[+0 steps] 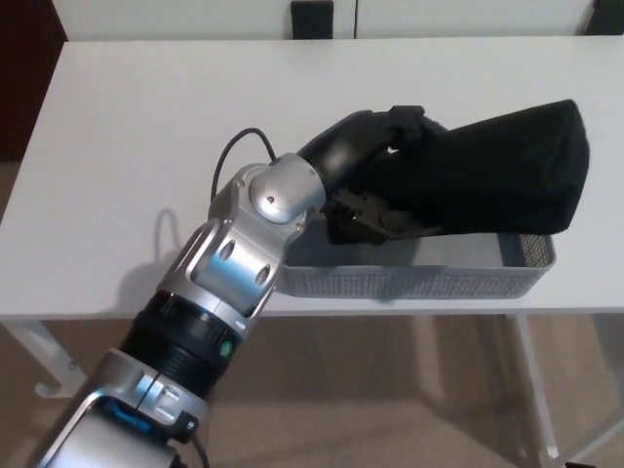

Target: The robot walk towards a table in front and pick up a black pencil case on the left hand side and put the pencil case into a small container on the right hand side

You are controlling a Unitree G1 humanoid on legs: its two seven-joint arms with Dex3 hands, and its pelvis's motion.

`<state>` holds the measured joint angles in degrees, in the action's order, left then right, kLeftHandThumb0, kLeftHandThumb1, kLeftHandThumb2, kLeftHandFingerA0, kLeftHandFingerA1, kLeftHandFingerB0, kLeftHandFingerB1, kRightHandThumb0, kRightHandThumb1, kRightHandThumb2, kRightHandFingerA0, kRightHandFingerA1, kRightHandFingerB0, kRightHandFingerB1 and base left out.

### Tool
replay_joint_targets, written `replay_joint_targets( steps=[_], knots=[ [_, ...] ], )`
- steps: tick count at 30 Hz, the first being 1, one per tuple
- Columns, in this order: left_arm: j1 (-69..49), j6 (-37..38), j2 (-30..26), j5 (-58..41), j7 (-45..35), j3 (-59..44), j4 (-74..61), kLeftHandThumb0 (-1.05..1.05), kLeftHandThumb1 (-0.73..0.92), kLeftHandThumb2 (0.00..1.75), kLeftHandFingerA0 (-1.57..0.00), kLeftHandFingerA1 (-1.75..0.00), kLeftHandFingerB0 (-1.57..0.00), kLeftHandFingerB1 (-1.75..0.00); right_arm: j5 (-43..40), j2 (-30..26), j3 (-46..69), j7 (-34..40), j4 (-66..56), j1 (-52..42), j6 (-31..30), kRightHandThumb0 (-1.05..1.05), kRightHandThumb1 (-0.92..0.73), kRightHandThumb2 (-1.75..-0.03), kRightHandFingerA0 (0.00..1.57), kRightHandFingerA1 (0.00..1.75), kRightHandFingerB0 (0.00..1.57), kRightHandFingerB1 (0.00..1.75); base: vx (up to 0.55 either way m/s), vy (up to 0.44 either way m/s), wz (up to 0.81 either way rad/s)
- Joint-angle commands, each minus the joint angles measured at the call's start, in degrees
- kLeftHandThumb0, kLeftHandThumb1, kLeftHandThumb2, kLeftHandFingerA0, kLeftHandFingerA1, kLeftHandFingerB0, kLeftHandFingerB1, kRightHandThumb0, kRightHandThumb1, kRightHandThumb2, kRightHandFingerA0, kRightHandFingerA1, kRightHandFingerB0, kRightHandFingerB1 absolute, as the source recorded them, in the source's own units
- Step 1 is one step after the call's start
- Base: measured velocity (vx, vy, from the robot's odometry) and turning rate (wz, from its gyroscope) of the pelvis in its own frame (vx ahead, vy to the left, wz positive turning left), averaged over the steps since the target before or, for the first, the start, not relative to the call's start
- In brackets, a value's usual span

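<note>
Fingers clasp pencil case above white table (beige floor).

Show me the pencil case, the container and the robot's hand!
pencil case (497, 171), head view, middle of its black side.
container (390, 283), head view, front mesh wall.
left hand (366, 175), head view, black palm gripping the case.

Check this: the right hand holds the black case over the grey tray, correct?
No, the left hand holds the black case over the grey tray; the head view shows that arm reaching in from picture left.
</note>
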<state>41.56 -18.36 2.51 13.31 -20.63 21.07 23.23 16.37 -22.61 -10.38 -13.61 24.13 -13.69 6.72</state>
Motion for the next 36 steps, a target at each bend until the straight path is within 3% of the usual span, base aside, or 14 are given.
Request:
replay_joint_targets(
  steps=[1,10,11,12,13,14,17,18,29,30,36],
  knots=[
    [-1.3,-1.9,-1.2,1.5,1.2,0.5,-0.7,-0.15,0.82,0.72,-1.04,-1.39,-0.8,-0.77,0.0,-0.7,0.1,-0.2,0.6,0.0,-0.5,-0.53,-0.64,-0.58,0.42,0.38,0.33,0.34,0.0,0.0,0.0],
    [-2.4,-1.0,-1.5,1.3,1.2,0.2,-0.9,-0.14,0.8,0.71,-1.06,-1.4,-0.83,-0.74,0.2,-0.9,-0.1,0.1,0.5,-0.3,-0.2,-0.53,-0.65,-0.58,0.42,0.38,0.33,0.34,0.0,0.0,0.0],
    [-2.8,-1.1,-1.7,1.6,1.6,0.1,-1.2,-0.17,0.82,0.64,-1.14,-1.23,-0.79,-0.53,0.4,-0.9,-0.2,0.1,0.2,-0.5,-0.2,-0.55,-0.65,-0.59,0.42,0.38,0.32,0.34,0.0,0.0,0.0],
    [-3.9,-2.3,-0.5,1.6,4.4,-1.1,-1.7,-0.35,0.67,0.6,-0.91,-0.61,-0.47,-0.37,0.5,-1.1,-0.2,0.3,0.7,-0.5,0.6,-0.54,-0.65,-0.59,0.42,0.38,0.32,0.35,0.0,0.0,0.0],
    [-4.0,-2.5,-0.4,1.6,4.6,-1.3,-1.7,-0.35,0.67,0.6,-0.91,-0.61,-0.47,-0.37,0.5,-1.1,-0.2,0.3,0.8,-0.5,0.7,-0.54,-0.65,-0.59,0.42,0.38,0.32,0.35,0.0,0.0,0.0],
    [-3.9,-2.9,-1.0,2.4,3.8,-0.5,-1.9,-0.34,0.36,0.93,-0.01,-0.48,0.0,-0.48,0.6,-1.1,-0.3,0.3,0.7,-0.5,0.7,-0.55,-0.65,-0.6,0.41,0.38,0.31,0.34,0.0,0.0,0.0],
    [-3.8,-3.8,-2.0,3.4,2.5,1.0,-2.3,-0.34,0.36,0.93,-0.01,-0.48,0.0,-0.48,0.8,-1.1,-0.5,0.3,0.7,-0.6,0.6,-0.55,-0.65,-0.6,0.41,0.38,0.31,0.34,0.0,0.0,0.0],
    [-3.8,-3.1,-2.5,3.6,1.9,1.5,-1.6,-0.72,0.45,0.86,0.0,-0.16,0.0,-0.16,0.7,-1.3,-0.4,0.2,0.6,-0.8,0.6,-0.56,-0.65,-0.6,0.41,0.38,0.32,0.34,0.0,0.0,0.0],
    [-4.6,-1.4,-4.7,4.5,1.5,4.1,-2.0,-0.78,0.49,0.88,0.0,-0.1,0.0,-0.1,1.1,-1.3,-0.6,0.6,1.6,-0.6,1.5,-0.55,-0.65,-0.6,0.41,0.39,0.32,0.35,0.0,0.0,0.0],
    [-4.7,-1.6,-4.9,4.6,1.1,4.2,-2.1,-0.79,0.5,0.89,0.0,-0.1,0.0,-0.1,1.0,-1.4,-0.5,0.3,0.6,-1.1,1.0,-0.51,-0.48,-0.89,0.38,0.55,0.2,0.46,0.0,0.0,0.0],
    [-5.3,-1.3,-5.4,4.4,1.0,4.1,-2.8,-0.78,0.5,0.89,0.0,-0.11,0.0,-0.11,1.5,-1.1,-0.7,0.3,0.8,-0.9,0.4,-0.52,-0.49,-0.89,0.37,0.55,0.2,0.46,0.0,0.0,0.0]
  ],
)
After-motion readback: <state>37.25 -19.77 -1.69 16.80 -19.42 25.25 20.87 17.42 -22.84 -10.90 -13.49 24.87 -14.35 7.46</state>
